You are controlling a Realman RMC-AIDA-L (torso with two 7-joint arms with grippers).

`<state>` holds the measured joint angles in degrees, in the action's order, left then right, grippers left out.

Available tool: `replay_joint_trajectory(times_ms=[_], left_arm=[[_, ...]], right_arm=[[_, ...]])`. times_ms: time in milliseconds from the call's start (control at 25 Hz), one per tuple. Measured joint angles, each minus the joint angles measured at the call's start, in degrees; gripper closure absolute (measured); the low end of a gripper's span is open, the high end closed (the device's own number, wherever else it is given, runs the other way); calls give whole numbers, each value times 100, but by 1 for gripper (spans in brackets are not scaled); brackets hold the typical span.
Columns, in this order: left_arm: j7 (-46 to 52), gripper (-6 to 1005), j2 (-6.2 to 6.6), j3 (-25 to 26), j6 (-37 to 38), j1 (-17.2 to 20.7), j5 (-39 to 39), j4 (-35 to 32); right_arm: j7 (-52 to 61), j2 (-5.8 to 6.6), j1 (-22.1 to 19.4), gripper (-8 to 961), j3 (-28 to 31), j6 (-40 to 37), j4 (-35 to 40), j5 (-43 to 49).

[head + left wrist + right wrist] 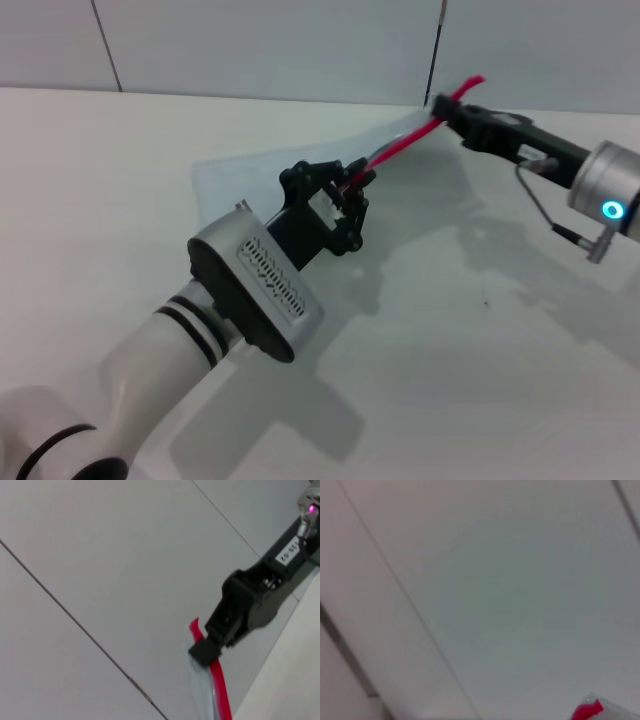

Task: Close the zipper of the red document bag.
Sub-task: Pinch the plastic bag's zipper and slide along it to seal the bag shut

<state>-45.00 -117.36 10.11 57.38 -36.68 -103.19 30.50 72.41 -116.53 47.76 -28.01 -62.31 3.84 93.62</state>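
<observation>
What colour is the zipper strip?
Bright red zipper, clearest in the left wrist view.

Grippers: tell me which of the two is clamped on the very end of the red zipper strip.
The left gripper. It pinches the zipper at its near end; the right gripper grips it farther along.
</observation>
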Motion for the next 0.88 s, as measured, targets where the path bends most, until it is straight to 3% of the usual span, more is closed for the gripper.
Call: replay_joint_trajectory(times_ms=[360, 880], left_arm=[[-8, 917, 23, -154, -23, 255, -16, -48], [-14, 919, 46, -168, -32, 599, -19, -151]], right_arm=[[64, 40, -493, 938, 476, 0, 405, -11], [198, 43, -882, 938, 751, 104, 766, -12]])
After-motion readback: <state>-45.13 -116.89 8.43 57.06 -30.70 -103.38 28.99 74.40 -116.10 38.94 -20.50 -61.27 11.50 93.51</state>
